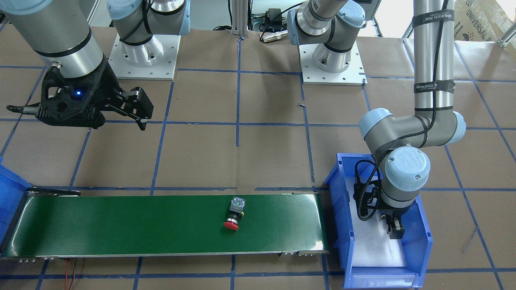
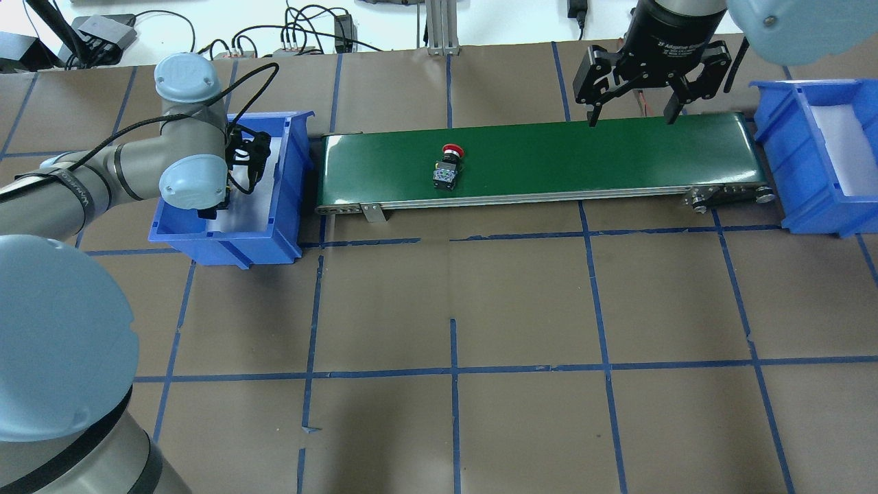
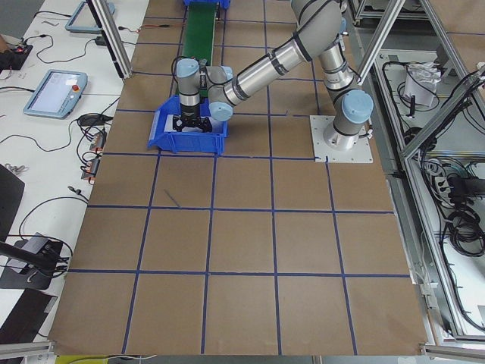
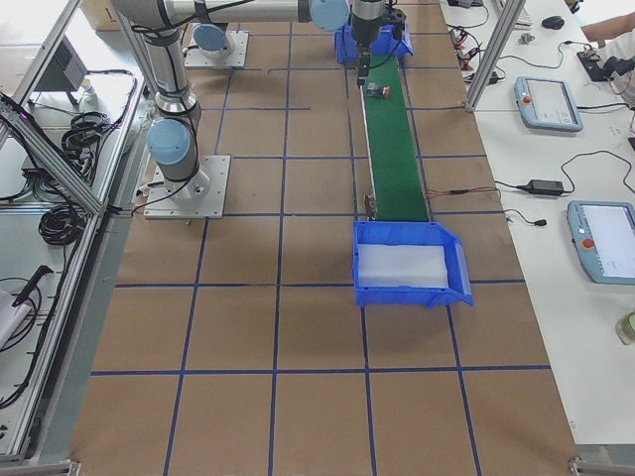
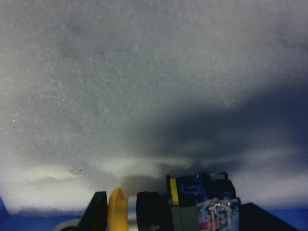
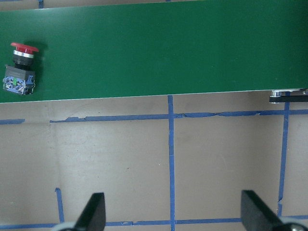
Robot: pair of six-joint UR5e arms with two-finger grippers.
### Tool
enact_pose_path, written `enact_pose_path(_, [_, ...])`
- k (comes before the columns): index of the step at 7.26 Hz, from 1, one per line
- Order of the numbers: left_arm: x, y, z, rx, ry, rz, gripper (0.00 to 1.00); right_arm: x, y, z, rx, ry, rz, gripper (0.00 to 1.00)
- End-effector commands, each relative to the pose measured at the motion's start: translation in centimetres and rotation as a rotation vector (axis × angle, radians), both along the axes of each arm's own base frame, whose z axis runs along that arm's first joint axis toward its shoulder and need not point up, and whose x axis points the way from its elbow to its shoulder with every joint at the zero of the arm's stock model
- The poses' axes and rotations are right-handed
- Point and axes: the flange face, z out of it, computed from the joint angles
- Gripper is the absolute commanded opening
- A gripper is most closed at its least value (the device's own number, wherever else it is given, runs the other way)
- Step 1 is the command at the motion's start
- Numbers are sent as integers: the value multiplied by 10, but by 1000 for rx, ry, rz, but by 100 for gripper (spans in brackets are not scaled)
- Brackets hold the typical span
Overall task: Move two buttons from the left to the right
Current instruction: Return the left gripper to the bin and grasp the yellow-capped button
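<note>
In the blue bin (image 2: 291, 206), left of the overhead view: left tool (image 2: 250, 155) is straddling the yellow button (image 5: 180, 211), fingers spread.
Red button (image 2: 449, 166) is lying on the green belt (image 2: 583, 158), left of centre; right tool (image 2: 632, 122) is hovering spread, upper right.

Green conveyor belt (image 2: 583, 158) between two blue bins (image 2: 789, 158) lined with white foam (image 2: 847, 151). Brown table (image 2: 521, 302) gridded with blue tape (image 2: 453, 370).

Matt brown paper (image 2: 384, 302) covers the counter (image 2: 672, 295), the green belt (image 2: 583, 158) is glossy, the red button (image 1: 234, 214) has a shiny plastic cap, and the blue plastic bins (image 2: 782, 158) hold grainy white foam (image 5: 144, 96).
</note>
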Motion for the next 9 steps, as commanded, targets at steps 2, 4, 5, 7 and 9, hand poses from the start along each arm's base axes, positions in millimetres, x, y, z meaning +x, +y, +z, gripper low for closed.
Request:
enact_pose_path(2, [-4, 0, 15, -20, -5, 1, 96, 0, 0, 0, 0, -1, -1, 100])
enact_pose_path(4, [-5, 2, 14, -14, -2, 5, 96, 0, 0, -1, 0, -1, -2, 100])
enact_pose_path(5, [-4, 2, 15, -15, -3, 6, 96, 0, 0, -1, 0, -1, -2, 100])
enact_pose_path(7, [-2, 2, 14, -14, -1, 8, 96, 0, 0, -1, 0, -1, -4, 100])
enact_pose_path(9, [0, 0, 7, -10, 3, 10, 96, 0, 0, -1, 0, -1, -4, 100])
